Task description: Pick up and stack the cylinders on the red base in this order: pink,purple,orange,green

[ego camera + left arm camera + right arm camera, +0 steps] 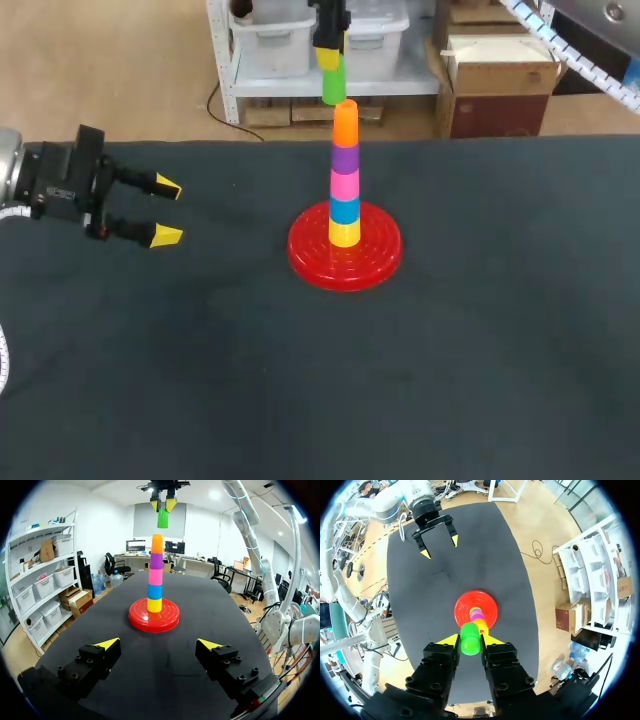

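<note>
The right gripper [329, 57] pinches the green cylinder [334, 86] just above the orange-topped stack [344, 170] standing on the red base [310, 262]. The left gripper [167, 211] hangs well apart from that base, fingers spread wide.
</note>
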`<state>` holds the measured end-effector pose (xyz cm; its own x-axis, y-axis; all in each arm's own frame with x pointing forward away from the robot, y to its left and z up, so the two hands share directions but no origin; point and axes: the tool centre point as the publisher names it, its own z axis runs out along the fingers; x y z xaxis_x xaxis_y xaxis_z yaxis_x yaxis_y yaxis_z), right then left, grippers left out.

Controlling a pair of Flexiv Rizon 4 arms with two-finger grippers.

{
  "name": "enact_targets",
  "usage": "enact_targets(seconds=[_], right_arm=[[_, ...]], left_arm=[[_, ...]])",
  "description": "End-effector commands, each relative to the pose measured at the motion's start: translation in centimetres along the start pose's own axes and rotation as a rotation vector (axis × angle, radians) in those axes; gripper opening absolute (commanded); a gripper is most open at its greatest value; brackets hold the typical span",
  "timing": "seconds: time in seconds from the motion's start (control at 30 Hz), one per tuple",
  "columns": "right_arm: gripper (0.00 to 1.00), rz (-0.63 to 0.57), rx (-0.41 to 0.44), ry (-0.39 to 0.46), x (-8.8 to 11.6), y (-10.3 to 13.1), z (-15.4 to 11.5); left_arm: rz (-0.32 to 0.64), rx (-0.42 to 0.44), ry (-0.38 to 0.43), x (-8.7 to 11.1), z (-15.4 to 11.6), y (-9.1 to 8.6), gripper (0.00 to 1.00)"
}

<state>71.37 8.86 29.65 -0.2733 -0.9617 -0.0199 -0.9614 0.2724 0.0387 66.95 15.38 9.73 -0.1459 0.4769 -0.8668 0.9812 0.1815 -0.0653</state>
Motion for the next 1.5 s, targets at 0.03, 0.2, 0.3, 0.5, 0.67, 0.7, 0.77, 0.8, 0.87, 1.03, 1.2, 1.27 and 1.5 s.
enact_targets(seconds=[0.03,0.2,0.3,0.5,0.67,0.7,0.77,0.8,0.87,1.03,1.2,1.27,1.5], right_arm=[[0.00,0.011,-0.023,0.015,0.0,-0.7,0.4],[0.00,0.037,-0.027,0.015,1.1,-0.5,1.0],[0.00,0.047,-0.021,0.022,1.3,-0.7,1.4],[0.00,0.060,-0.017,0.007,1.2,-1.5,2.1],[0.00,0.054,-0.015,0.011,0.9,-2.1,2.3],[0.00,0.055,-0.015,0.011,0.9,-2.2,2.4],[0.00,0.055,-0.018,0.010,0.9,-2.3,2.5],[0.00,0.056,-0.010,0.010,0.9,-2.4,2.6],[0.00,0.055,-0.012,0.009,0.9,-2.4,2.6],[0.00,0.051,-0.006,0.011,0.6,-2.5,2.4],[0.00,0.045,-0.026,0.014,0.4,-2.4,2.9],[0.00,0.045,-0.046,0.016,0.5,-2.3,3.5],[0.00,0.042,-0.051,-0.048,0.5,-1.3,5.3]], left_arm=[[0.000,-0.001,0.001,0.0,0.0,0.0,1.00],[0.000,-0.001,0.001,0.0,0.0,0.0,1.00],[0.000,-0.001,0.001,0.0,0.0,0.0,1.00],[0.000,-0.001,0.001,0.0,0.0,0.0,1.00],[0.000,-0.001,0.001,0.0,0.0,0.0,1.00],[0.000,-0.001,0.001,0.0,0.0,0.0,1.00],[0.000,-0.001,0.001,0.0,0.0,0.0,1.00],[0.000,-0.001,0.001,0.0,0.0,0.0,1.00],[0.000,-0.001,0.001,0.0,0.0,0.0,1.00],[0.000,-0.001,0.001,0.0,0.0,0.0,1.00],[0.000,-0.001,0.001,0.0,0.0,0.0,1.00],[0.000,-0.001,0.001,0.0,0.0,0.0,1.00],[0.000,-0.001,0.001,0.0,0.0,0.0,1.00]])
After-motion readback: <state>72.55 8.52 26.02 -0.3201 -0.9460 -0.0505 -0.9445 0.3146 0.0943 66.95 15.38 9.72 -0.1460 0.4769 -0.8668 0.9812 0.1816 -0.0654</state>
